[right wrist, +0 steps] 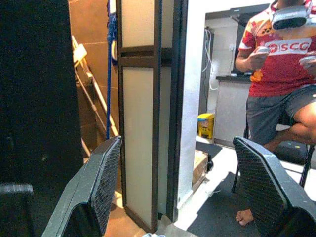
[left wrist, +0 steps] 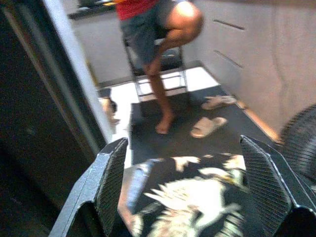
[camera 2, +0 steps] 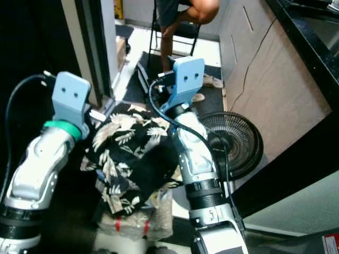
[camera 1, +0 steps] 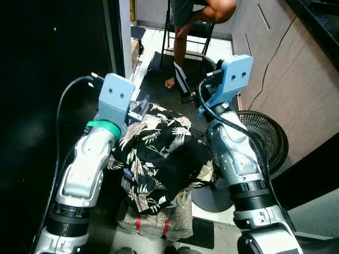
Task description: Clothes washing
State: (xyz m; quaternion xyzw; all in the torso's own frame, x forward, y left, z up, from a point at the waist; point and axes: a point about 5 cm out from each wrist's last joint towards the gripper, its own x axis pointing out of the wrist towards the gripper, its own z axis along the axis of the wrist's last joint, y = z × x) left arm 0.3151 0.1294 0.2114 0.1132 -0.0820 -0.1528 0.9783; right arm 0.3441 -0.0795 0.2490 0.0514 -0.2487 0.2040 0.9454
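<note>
Left to right, quick pass. Your left gripper (left wrist: 197, 192) is released, its 2 fingers (left wrist: 106, 187) spread wide with nothing between them, held above the far-left part of the shirt (camera 1: 159, 153). The left wrist view looks nearly level out over the pale bird print, so the cloth lies ahead of and below those fingers.

The shirt is the task's thing: black with a pale leaf and bird pattern, bunched in a heap on top of a wrapped bundle (camera 1: 159, 219) with red bands that sits on the floor (camera 1: 153, 47) between your 2 arms. The heap has no clear long axis; it is a lump, a bit wider across than deep, with folds drooping over the bundle's front edge.

Your right gripper (right wrist: 182, 197) is also released, fingers apart and empty, raised past the far-right side of the heap. Its wrist view looks level at a dark-framed door (right wrist: 148, 108) and a seated person (right wrist: 281, 74), not at the cloth, so it is aimed away from the shirt.

Judgement: the left gripper is the nearer and better aimed 1; the next move likely needs it to drop onto the folds and pinch. A loose fold may slip out.

A floor fan (camera 1: 265, 137) lies just right of the right arm; mind the elbow.
</note>
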